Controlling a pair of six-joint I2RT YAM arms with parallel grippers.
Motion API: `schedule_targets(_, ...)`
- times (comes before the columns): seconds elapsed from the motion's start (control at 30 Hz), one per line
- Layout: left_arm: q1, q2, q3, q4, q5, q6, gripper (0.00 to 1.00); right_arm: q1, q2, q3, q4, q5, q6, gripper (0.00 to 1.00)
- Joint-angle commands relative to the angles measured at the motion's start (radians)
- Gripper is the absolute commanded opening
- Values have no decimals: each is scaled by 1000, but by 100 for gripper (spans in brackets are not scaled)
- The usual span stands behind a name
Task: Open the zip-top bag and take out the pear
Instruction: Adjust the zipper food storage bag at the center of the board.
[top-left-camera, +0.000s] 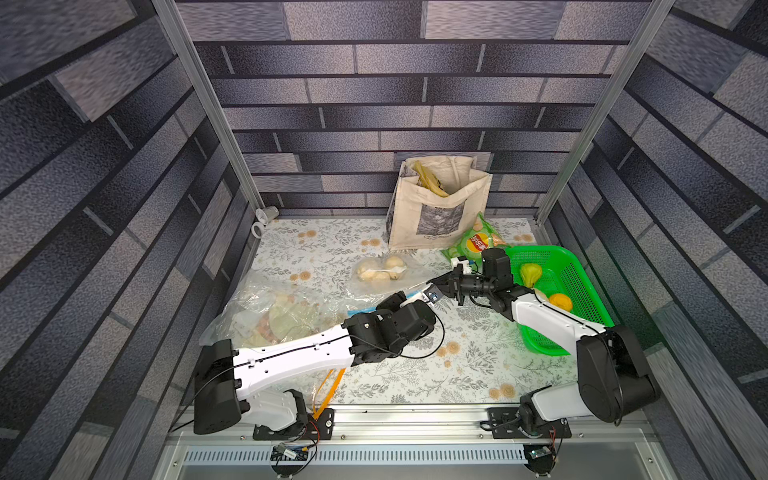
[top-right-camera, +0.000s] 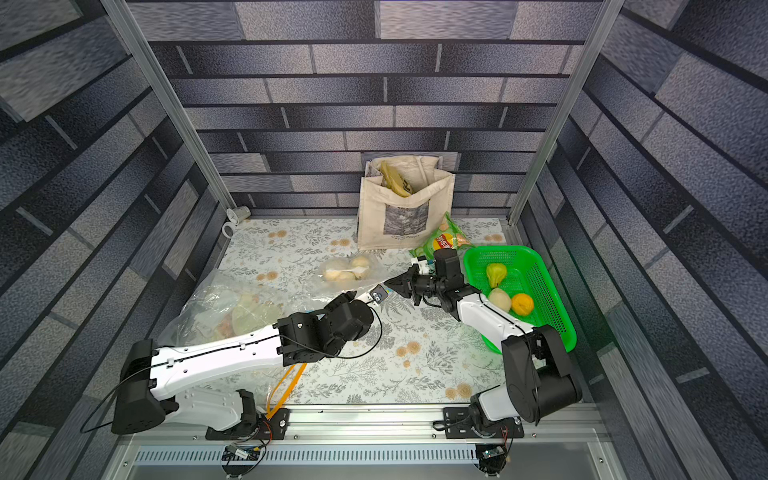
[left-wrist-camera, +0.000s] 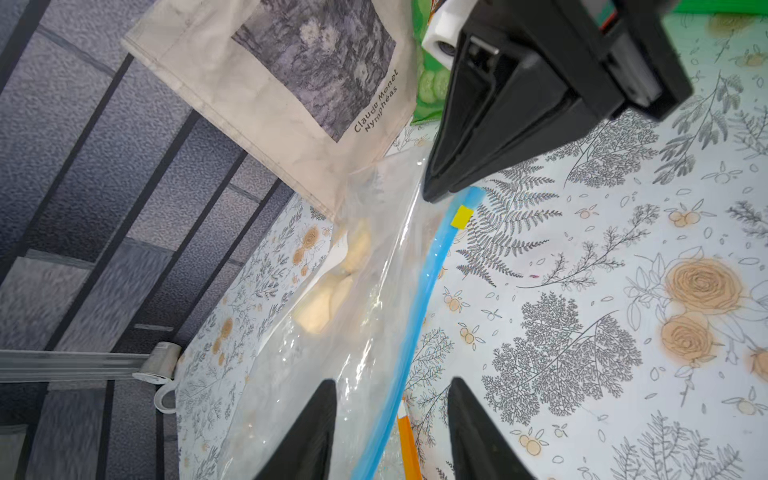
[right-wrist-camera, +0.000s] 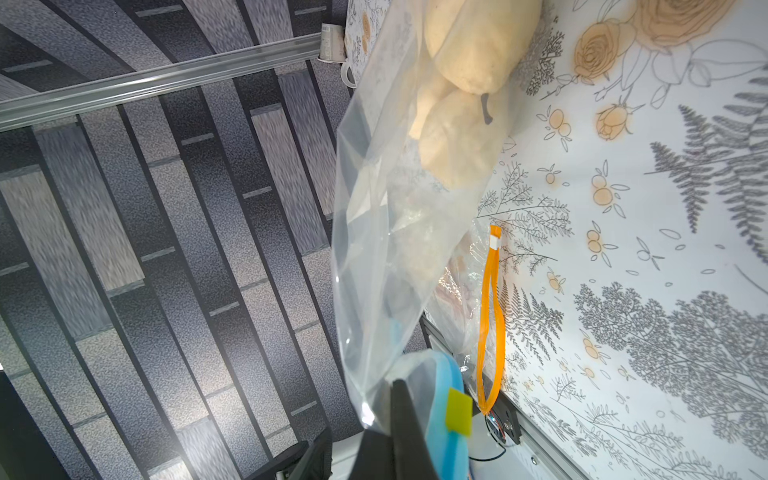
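**Both grippers are attending to the mouth of the zip-top bag; the pears are lying inside, not yet out.**

Nearest the arm bases, a second clear bag (top-left-camera: 266, 311) with an orange zip (right-wrist-camera: 490, 311) is lying under the left arm, apart from the work. Beyond it, the left gripper (left-wrist-camera: 392, 380) is standing with jaws parted, straddling the blue zip strip (left-wrist-camera: 419, 307) without pinching it. This is judged to be lining up for a hold on one lip. The right gripper (left-wrist-camera: 434, 189) is clamping fully closed on the corner of the zip-top bag (left-wrist-camera: 374, 291), just beside the yellow slider (left-wrist-camera: 462, 217), evidently anchoring that end so the seal can be worked. The pale pears (top-left-camera: 380, 270) are resting at the bag's far end on the floral table cover (top-left-camera: 478, 365). Farther off, a green basket (top-left-camera: 582, 266) is holding other fruit, and is judged the likely set-down place. A chips packet (top-left-camera: 478, 241) and a canvas tote (top-left-camera: 436, 208) are sitting by the back wall.
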Motion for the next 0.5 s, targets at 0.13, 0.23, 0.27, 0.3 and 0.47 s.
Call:
schedule_targets(0.13, -45, 37, -113, 488, -22, 470, 47, 7, -51, 9, 5, -11, 60, 0)
schedule_targets(0.23, -52, 53, -129, 551, 22, 492, 47, 7, -62, 5, 36, -11, 113, 0)
schedule_targets(0.27, -53, 60, -132, 568, 25, 495, 47, 7, -65, 1, 60, -10, 141, 0)
schedule_targets(0.3, -53, 68, -134, 583, 23, 502, 46, 7, -71, -2, 79, -9, 170, 0)
schedule_targets(0.47, -53, 77, -176, 661, 38, 538, 42, 6, -121, -10, 79, 13, 271, 0)
